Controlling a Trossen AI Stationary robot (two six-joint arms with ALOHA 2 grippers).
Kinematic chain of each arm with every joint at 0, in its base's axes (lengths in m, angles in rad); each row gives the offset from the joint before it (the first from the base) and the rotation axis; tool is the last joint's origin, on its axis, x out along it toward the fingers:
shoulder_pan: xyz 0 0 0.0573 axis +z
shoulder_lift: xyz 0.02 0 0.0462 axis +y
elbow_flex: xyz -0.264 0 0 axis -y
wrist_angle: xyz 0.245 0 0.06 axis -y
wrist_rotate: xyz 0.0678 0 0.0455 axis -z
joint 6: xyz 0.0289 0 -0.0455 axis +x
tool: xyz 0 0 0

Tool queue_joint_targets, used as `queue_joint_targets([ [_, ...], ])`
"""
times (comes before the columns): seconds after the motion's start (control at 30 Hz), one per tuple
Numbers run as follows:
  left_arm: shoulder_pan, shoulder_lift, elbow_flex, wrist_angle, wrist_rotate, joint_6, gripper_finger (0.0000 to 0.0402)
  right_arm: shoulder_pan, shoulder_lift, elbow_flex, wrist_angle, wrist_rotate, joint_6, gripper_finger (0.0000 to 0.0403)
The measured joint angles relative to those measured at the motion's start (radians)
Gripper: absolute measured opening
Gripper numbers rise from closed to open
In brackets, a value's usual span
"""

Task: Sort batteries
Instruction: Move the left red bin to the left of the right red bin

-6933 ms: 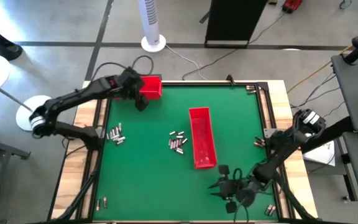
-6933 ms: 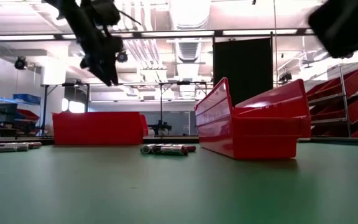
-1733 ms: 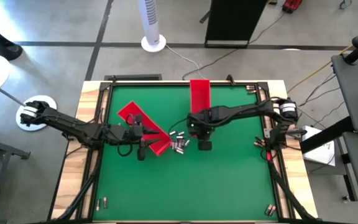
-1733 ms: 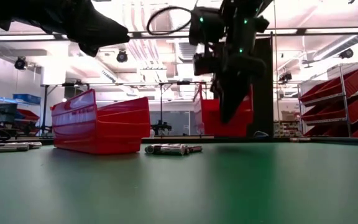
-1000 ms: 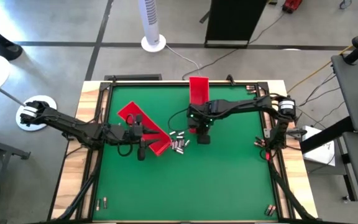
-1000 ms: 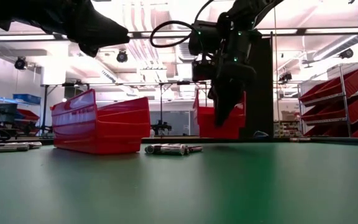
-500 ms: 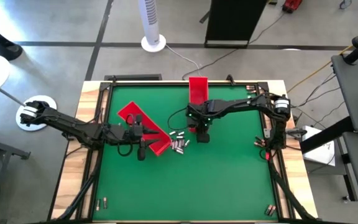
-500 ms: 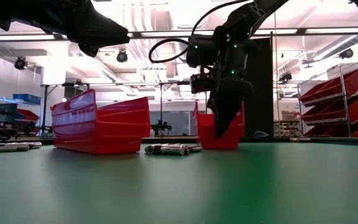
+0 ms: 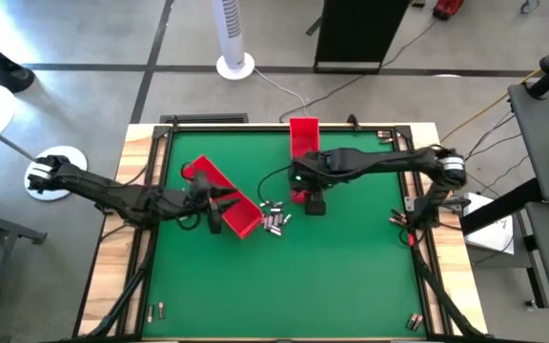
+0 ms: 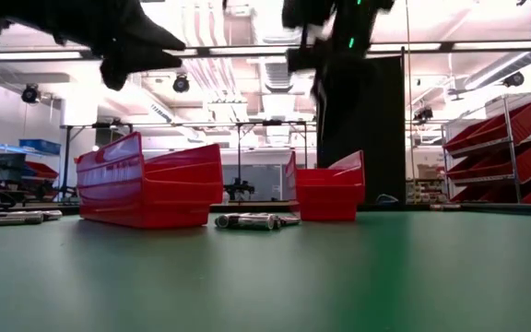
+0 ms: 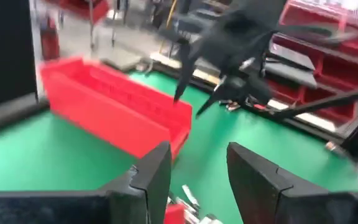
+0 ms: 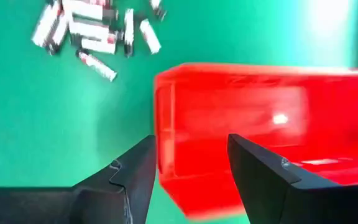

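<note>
Two long red trays lie on the green table. One tray (image 9: pixel 225 197) lies slantwise left of centre, and my left gripper (image 9: pixel 213 217) hovers open beside its near side, fingers (image 11: pixel 154 177) empty. The other tray (image 9: pixel 303 138) runs from the far edge toward the centre and rests flat on its base (image 10: pixel 330 210). My right gripper (image 9: pixel 313 202) stands open above that tray's near end (image 12: pixel 166 143), raised well clear of it (image 10: pixel 330 37). A cluster of batteries (image 9: pixel 273 218) lies between the two trays (image 10: pixel 252 220).
Other batteries lie near the table's left side (image 10: pixel 12 218), at the near left corner (image 9: pixel 155 308), the near right corner (image 9: pixel 413 322) and the right edge (image 9: pixel 398 219). Open green surface fills the near half of the table (image 9: pixel 284 286).
My right gripper set the far tray's near end down on the table, let go and rose straight up, clear of it. The tray now rests flat. My left gripper has shifted slightly toward the table's left edge beside the slanted tray.
</note>
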Motion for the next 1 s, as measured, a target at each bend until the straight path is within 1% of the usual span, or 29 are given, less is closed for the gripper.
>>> queue_joint_targets([
  [0.1,0.0,-0.033,0.096,-0.3,-0.013,-0.25,0.0135,0.071,-0.086,0.0,0.005,0.079,0.042,0.0186],
  [0.17,0.0,-0.034,0.169,-0.528,-0.044,-0.435,0.0136,0.121,-0.136,-0.015,0.022,0.135,0.076,0.0182],
  [0.23,0.0,-0.019,0.237,-0.729,-0.061,-0.584,0.0139,0.168,-0.18,-0.035,0.054,0.2,0.119,0.0178],
  [0.33,0.0,0.017,0.323,-0.959,-0.054,-0.788,0.0147,0.241,-0.238,-0.08,0.13,0.295,0.144,0.0173],
  [0.4,-0.001,0.048,0.373,-1.074,-0.042,-0.925,0.0154,0.292,-0.27,-0.129,0.206,0.363,0.14,0.0171],
  [0.5,-0.001,0.105,0.429,-1.182,-0.021,-1.076,0.0165,0.366,-0.309,-0.212,0.307,0.424,0.15,0.0172],
  [0.67,0.007,0.205,0.475,-1.25,-0.013,-1.227,0.0177,0.456,-0.352,-0.353,0.517,0.427,0.219,0.0178],
  [0.73,0.021,0.236,0.485,-1.286,0.017,-1.276,0.0178,0.491,-0.355,-0.413,0.613,0.427,0.226,0.0181],
  [0.83,0.043,0.269,0.482,-1.359,0.078,-1.359,0.0178,0.545,-0.348,-0.491,0.735,0.426,0.298,0.0185],
  [0.93,0.067,0.294,0.472,-1.39,0.144,-1.407,0.0178,0.605,-0.322,-0.553,0.808,0.428,0.381,0.0187],
  [1.0,0.085,0.304,0.468,-1.39,0.174,-1.437,0.0178,0.635,-0.295,-0.574,0.852,0.43,0.407,0.0187],
])
